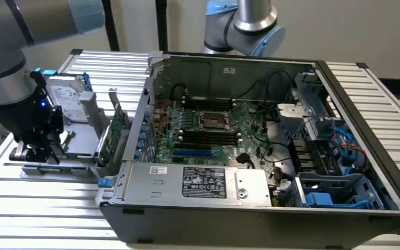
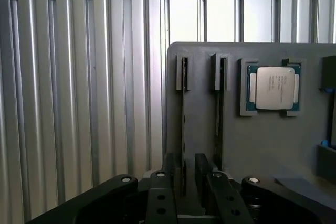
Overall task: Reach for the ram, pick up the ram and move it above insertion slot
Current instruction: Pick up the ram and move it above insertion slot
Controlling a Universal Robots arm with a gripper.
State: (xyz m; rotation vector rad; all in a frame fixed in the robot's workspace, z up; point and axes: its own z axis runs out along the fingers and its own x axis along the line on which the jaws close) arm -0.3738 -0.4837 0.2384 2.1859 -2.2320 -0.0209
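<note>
We see ram (image 2: 184, 114) edge-on: long thin strip, dark with greenish edge. Stands on its long edge in groove of grey holder (image 2: 262, 145) on ribbed tabletop (image 2: 79, 103). Far end seated in holder's notch; near end runs into gap between fingers (image 2: 202, 169), which sit apart on either side. Contact we cannot tell. We note twin stick (image 2: 221, 108) in next groove, parallel, just beside. Insertion slot (image 1: 207, 136): long black slots, parallel, on green motherboard inside open case, well apart from ram.

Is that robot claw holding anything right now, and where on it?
Nothing yet, it seems: the gripper stands open astride one end of the ram, seated in its gray holder.
</note>
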